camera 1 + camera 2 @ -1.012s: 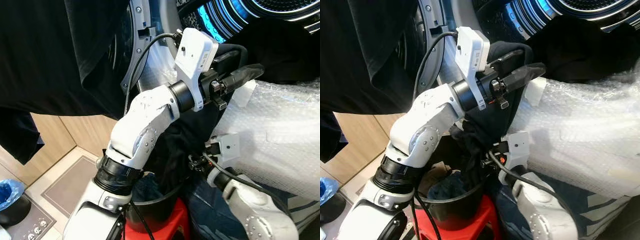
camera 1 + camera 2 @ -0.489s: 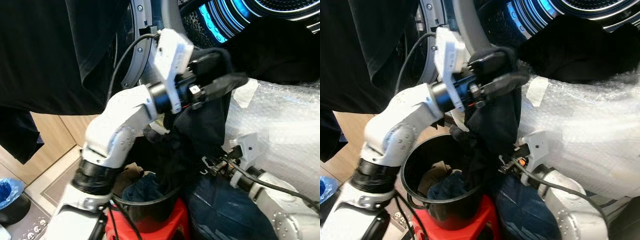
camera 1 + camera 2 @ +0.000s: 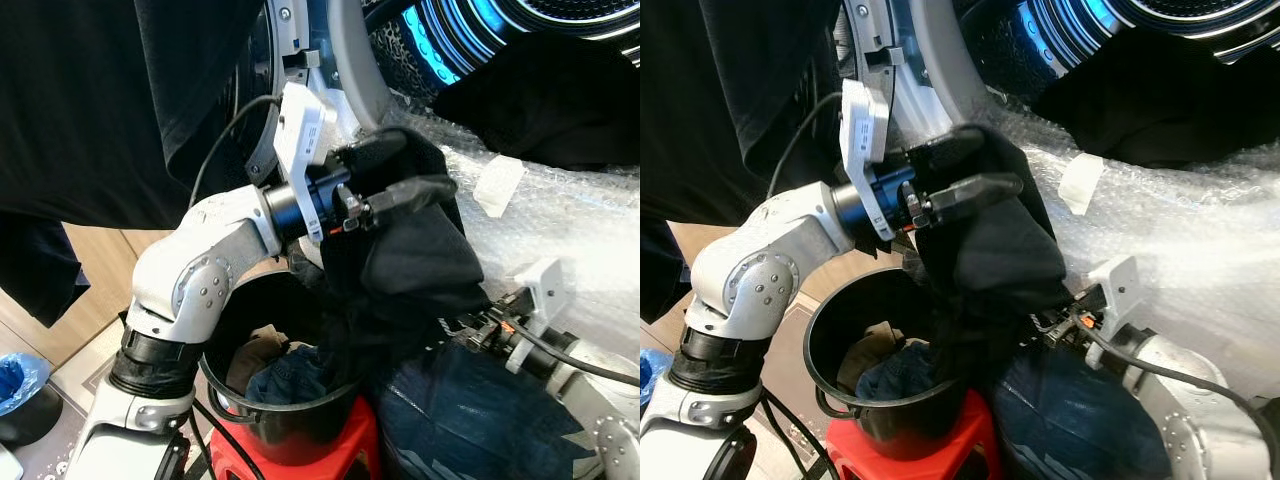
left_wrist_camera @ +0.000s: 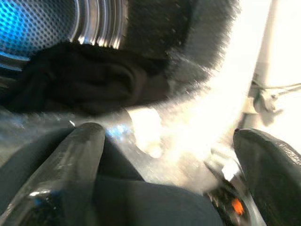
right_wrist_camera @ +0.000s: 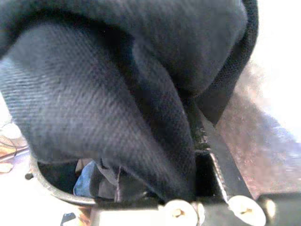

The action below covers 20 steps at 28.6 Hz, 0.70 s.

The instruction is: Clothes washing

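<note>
Left eye: left hand [image 3: 400, 180] raised above the black bucket [image 3: 270, 420], its fingers spread with a dark garment [image 3: 405, 260] draped over them, not pinched; the cloth hangs down into the bucket, which sits on a red stool [image 3: 330, 455]; jeans [image 3: 290, 370] lie inside; washer drum [image 3: 470, 30] glows blue above bubble wrap [image 3: 570, 230]
Right eye: right hand [image 3: 1065, 325] low against the hanging garment, grip cannot be told
Left wrist: fingers [image 4: 70, 165] wide apart over dark cloth
Right wrist: dark fabric close, bucket rim below
</note>
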{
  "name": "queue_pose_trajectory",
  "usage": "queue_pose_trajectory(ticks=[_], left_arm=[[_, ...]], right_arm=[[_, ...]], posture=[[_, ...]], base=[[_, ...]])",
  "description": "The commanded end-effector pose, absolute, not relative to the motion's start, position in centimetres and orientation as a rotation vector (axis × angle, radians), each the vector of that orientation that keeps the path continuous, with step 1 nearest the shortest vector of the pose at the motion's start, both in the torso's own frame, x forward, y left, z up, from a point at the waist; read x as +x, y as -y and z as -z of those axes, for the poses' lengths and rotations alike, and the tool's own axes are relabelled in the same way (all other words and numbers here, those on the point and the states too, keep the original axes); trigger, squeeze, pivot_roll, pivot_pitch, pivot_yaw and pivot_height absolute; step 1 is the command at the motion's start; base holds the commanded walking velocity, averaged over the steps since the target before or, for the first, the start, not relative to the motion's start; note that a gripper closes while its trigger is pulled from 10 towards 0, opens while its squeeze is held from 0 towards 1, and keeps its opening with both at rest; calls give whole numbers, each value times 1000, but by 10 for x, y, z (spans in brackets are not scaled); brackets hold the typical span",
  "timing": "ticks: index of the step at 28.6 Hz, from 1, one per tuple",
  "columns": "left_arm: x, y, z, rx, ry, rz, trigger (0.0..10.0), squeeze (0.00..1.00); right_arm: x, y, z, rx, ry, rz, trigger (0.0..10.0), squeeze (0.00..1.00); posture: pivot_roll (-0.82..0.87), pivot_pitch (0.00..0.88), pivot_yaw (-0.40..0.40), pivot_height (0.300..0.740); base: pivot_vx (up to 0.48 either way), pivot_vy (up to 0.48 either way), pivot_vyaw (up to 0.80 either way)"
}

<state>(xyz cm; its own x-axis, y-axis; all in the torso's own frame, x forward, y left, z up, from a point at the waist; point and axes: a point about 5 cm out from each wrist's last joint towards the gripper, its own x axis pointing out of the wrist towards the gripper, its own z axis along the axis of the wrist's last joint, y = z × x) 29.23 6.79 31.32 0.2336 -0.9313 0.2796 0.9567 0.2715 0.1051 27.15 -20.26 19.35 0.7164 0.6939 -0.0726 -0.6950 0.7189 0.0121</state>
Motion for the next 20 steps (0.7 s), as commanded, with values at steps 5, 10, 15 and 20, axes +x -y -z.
queue_pose_trajectory(ticks=[5,10,15,20], left_arm=[[275,-79,-297,-84,224,1414,10000,1000],[266,-81,-281,-75,141,1466,10000,1000],[260,-85,-265,-19,93,1469,10000,1000],[257,-90,-244,79,48,1435,10000,63]], right_arm=[[271,219,-214,-81,12,-800,0,0],[265,225,-227,-136,37,-885,0,0],[258,228,-237,-167,48,-983,0,0],[252,230,-246,-196,52,-1055,0,0]], posture=[[-50,74,90,740],[-51,74,90,740],[-51,73,91,740],[-54,71,93,740]], base=[[0,0,0],[0,0,0],[0,0,0],[0,0,0]])
